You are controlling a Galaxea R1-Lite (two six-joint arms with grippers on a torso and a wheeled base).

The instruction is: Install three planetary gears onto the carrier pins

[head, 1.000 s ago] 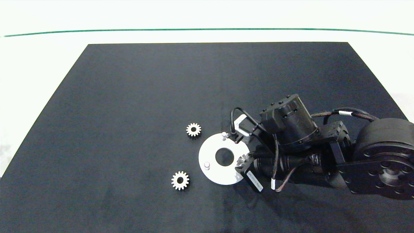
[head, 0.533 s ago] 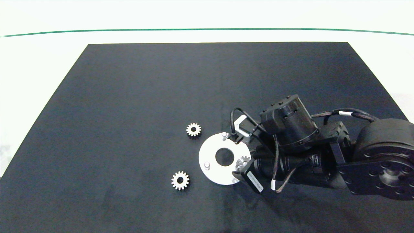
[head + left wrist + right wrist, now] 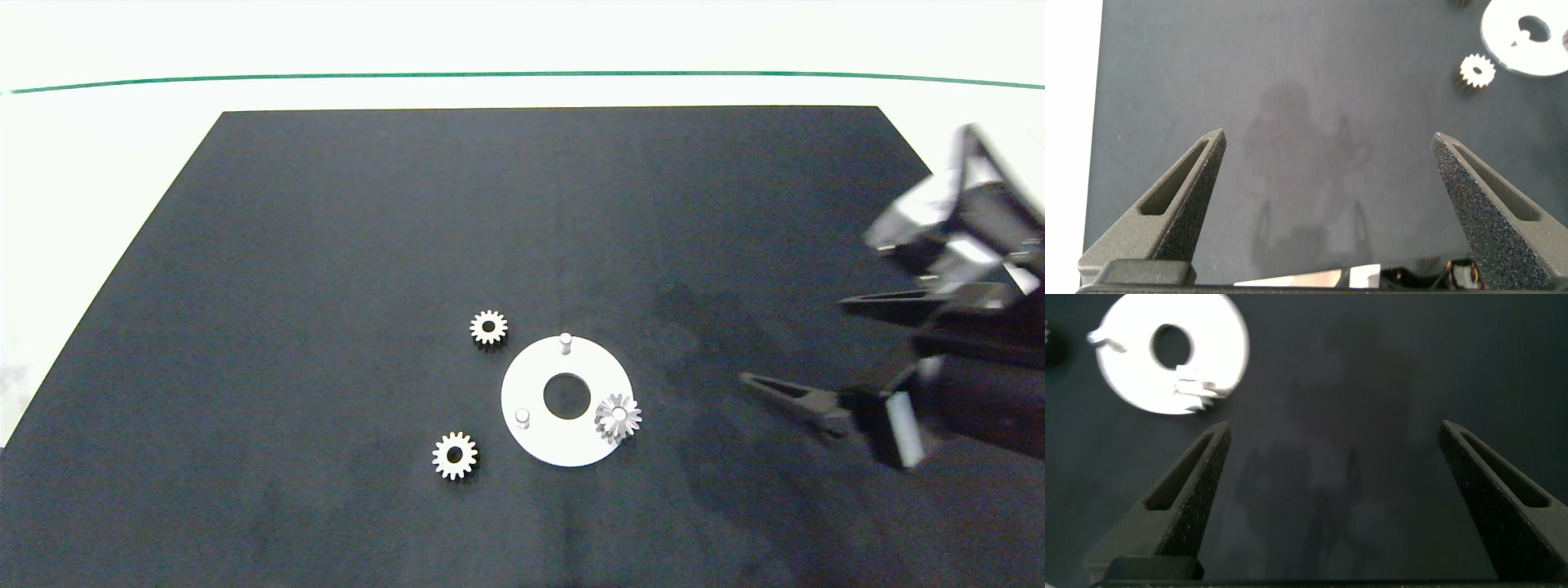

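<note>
Grey fingers of the right pincer (image 3: 804, 351) stand spread wide with nothing between them, above the black mat (image 3: 326, 245) on the counter. Well off from it lies the white disc (image 3: 539, 441), one gear (image 3: 618, 417) seated on a pin at the rim nearest the pincer; two pins (image 3: 565, 340) (image 3: 522, 417) stand bare. Beyond lie two loose gears (image 3: 489, 327) (image 3: 455, 456). The left pincer (image 3: 1327, 196) also gapes empty over the mat.

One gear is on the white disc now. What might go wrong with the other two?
The seated gear looks slightly tilted, so it may not be fully down on its pin. The two loose gears lie flat on the mat, hard to pinch. The disc sits loose and might slide when the right gripper, open, returns.
</note>
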